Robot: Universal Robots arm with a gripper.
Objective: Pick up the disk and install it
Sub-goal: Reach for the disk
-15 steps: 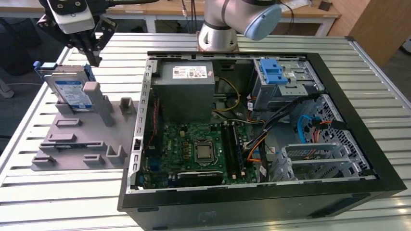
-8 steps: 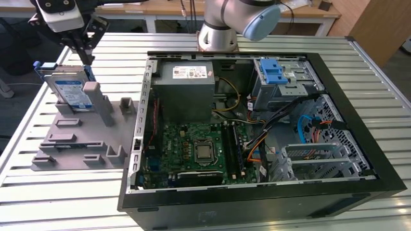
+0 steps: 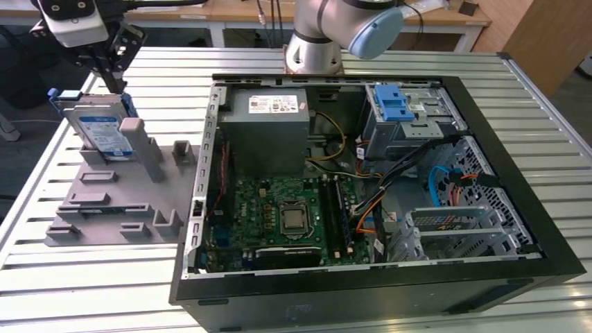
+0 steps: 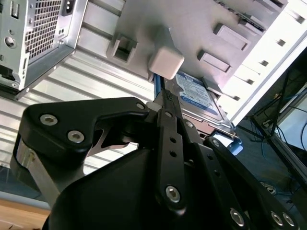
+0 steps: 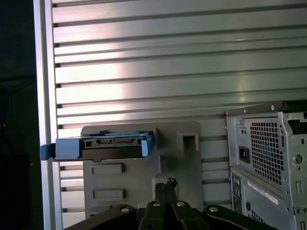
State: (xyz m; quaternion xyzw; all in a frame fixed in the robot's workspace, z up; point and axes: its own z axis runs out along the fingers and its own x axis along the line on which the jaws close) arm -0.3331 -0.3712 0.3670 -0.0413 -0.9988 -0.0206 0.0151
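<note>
Gripper (image 3: 118, 84) jaws closed together, holding nothing. Disk (image 3: 100, 128) upright in grey fixture (image 3: 111, 201), just below fingertips, outside jaws. Contact not discernible.

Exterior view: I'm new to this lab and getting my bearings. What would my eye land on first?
The big open computer case dominates the middle and the exterior view's right, with its green circuit board laid bare. At the exterior view's left, the disk stands on edge in a grey holder, with the gripper close above it.
</note>
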